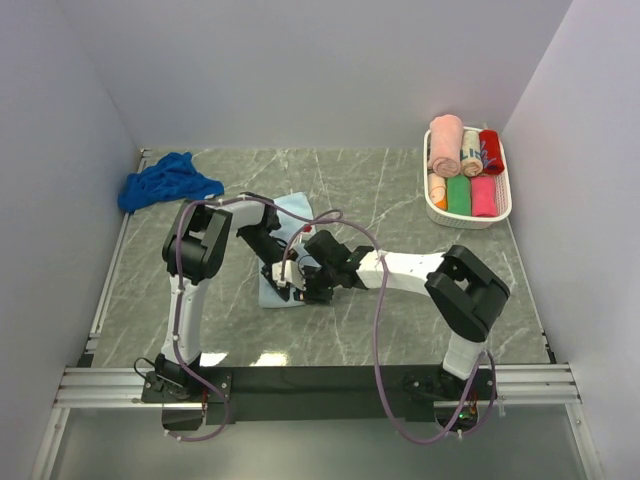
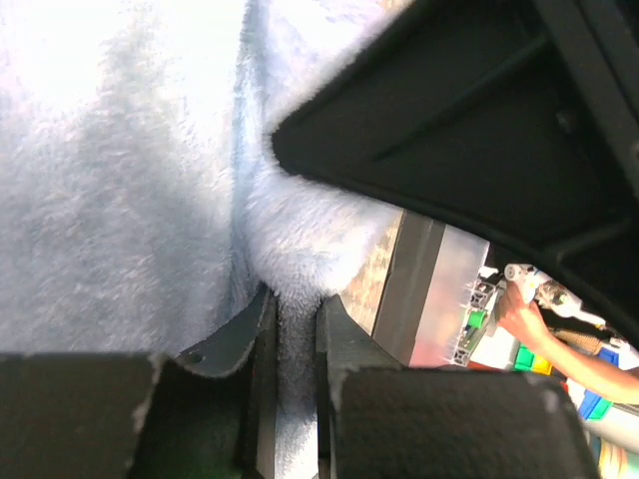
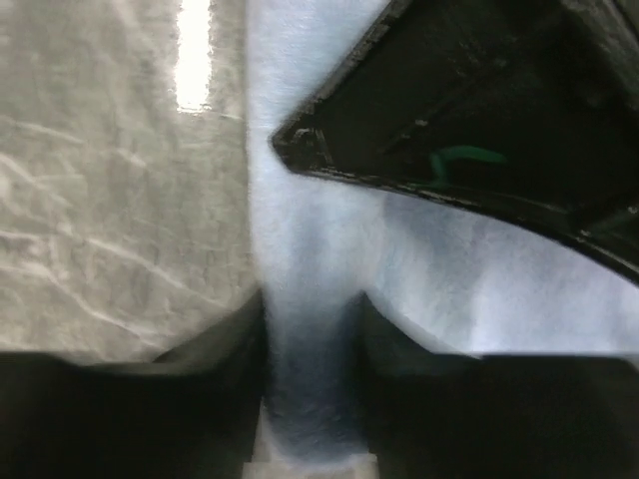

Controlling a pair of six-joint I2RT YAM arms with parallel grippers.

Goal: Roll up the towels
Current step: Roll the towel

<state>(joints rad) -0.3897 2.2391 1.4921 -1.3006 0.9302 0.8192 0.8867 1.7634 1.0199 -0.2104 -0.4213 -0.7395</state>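
Note:
The pale sky blue towel (image 1: 296, 208) lies flat at the table's middle, mostly under both arms. My left gripper (image 1: 283, 272) is shut on a fold of it; the cloth fills the gap between its fingers in the left wrist view (image 2: 297, 329). My right gripper (image 1: 298, 282) is shut on the same towel's near edge, cloth (image 3: 310, 349) pinched between its fingers. The two grippers sit close together over the towel's near part. The deep royal blue towel (image 1: 165, 181) lies crumpled at the far left corner.
A white basket (image 1: 497, 213) at the far right holds rolled pink, green, red and patterned towels. The grey marble table (image 1: 380, 190) is walled on three sides. A black rail runs along the near edge.

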